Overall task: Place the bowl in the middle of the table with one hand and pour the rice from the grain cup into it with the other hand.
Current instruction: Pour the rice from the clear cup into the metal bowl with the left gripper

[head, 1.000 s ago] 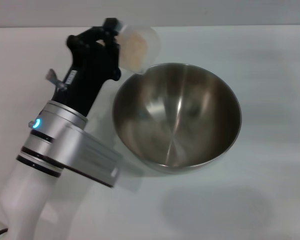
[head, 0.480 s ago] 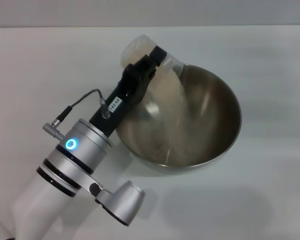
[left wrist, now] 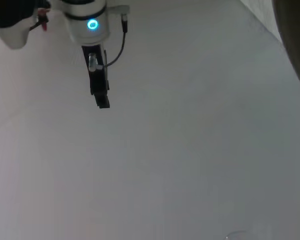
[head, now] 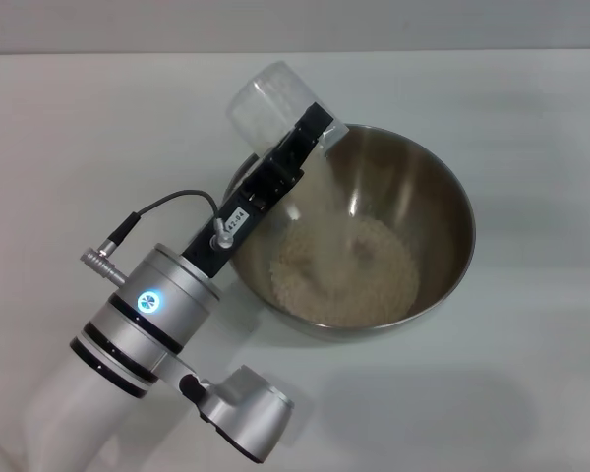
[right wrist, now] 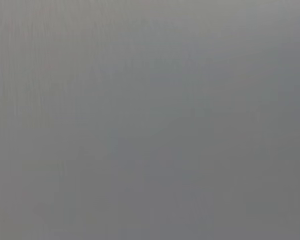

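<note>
Since half a second ago the blurred stream of grains has settled into a heap on the bowl's floor, and the cup looks nearly drained and tips further over.

From the head camera, the left gripper (head: 310, 133) reaches in from the near left and is clenched on the grain cup (head: 270, 102), which is tipped far over, its base pointing up and away and its mouth over the far-left rim of the bowl (head: 442, 197). A thin trickle of grains falls from the cup's mouth along the inner wall. The rice (head: 346, 270) lies as a loose pale mound across the bottom of the bowl. The bowl stands upright on the table (head: 531, 393), roughly in the middle of the view, with the left arm's silver wrist and its lit blue ring just beside its near-left side. The right arm does not appear here.

From the left wrist camera, the view is mostly plain pale surface. Farther off, a white and silver arm with a lit blue ring and a black end piece hangs in; which arm it is I cannot tell. A dark curved edge crosses one corner; the cup and rice are not discernible.

From the right wrist camera, only a uniform grey field appears, with no gripper and no object visible.
</note>
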You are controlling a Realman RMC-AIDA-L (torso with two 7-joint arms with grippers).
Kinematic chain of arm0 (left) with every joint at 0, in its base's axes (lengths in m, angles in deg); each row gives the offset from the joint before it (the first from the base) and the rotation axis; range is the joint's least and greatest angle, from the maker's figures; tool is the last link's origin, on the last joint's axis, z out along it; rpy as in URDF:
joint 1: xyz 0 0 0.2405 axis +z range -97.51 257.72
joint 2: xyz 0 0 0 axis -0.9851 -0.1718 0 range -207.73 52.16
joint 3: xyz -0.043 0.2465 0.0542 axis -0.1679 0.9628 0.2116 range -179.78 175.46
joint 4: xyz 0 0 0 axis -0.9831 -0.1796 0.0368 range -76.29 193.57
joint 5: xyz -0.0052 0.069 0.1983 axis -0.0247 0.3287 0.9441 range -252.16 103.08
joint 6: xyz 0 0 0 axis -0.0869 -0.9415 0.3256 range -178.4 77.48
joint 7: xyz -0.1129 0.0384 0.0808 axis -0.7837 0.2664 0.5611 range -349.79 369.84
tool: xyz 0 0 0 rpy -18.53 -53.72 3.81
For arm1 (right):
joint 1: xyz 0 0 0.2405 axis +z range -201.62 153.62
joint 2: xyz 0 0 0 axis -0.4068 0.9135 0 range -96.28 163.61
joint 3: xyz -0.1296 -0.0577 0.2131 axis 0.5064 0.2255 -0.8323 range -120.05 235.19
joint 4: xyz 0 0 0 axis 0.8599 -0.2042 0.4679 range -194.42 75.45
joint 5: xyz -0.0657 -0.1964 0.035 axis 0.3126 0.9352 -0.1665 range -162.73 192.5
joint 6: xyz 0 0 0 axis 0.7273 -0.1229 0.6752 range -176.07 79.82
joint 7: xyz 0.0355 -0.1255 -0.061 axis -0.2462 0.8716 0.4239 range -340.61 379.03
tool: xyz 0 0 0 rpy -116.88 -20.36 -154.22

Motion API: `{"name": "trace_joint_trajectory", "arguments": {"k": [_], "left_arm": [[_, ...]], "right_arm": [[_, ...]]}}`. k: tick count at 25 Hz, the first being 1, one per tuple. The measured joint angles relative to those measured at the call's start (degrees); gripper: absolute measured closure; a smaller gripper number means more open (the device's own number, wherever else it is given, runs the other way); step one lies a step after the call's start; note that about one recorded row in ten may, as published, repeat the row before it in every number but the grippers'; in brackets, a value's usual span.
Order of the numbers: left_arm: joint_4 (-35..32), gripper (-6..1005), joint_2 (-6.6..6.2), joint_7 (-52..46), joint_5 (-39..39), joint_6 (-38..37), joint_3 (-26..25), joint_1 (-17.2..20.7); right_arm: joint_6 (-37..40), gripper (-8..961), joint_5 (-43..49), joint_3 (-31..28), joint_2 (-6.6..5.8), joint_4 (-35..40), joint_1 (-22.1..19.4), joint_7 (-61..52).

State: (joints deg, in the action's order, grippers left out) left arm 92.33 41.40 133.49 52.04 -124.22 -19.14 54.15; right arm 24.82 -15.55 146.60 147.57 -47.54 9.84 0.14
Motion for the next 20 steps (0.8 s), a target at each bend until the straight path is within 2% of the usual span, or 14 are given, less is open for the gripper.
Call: {"name": "trace_joint_trajectory", "arguments": {"k": [4,8,10,13,15,16,18,20], "left_arm": [[-0.63,976,-0.01,1.88,0.02,-1.12,-0.21,0.15],[-0.84,976,0.00,1.49,0.08,0.26,3.53,0.53],[-0.78,976,0.03,1.46,0.15,0.40,3.61,0.66],[-2.09,976,0.01,1.33,-0.02,0.16,-2.40,1.19],[-2.21,976,-0.07,1.20,-0.09,0.18,-2.56,1.24],[-1.51,976,0.01,0.33,0.15,0.65,0.35,1.47],[-0.85,976,-0.02,-0.07,0.10,0.91,2.24,1.50],[-0.60,975,0.04,-0.25,-0.04,0.71,1.46,1.56]], "right_arm": [[0.00,465,0.03,0.00,0.00,0.00,0.00,0.00],[0.00,464,0.04,0.00,0.00,0.19,0.00,0.00],[0.06,464,0.04,0.00,0.00,0.22,-0.04,0.00],[0.17,464,0.04,-0.01,0.00,0.16,-0.11,0.00],[0.12,464,0.04,0.00,0.00,0.26,-0.15,0.00],[0.06,464,0.04,0.00,0.00,0.32,-0.15,0.00],[0.03,464,0.04,0.00,0.00,0.39,-0.13,0.00],[0.14,463,0.04,0.00,0.00,0.40,-0.11,0.00]]}}
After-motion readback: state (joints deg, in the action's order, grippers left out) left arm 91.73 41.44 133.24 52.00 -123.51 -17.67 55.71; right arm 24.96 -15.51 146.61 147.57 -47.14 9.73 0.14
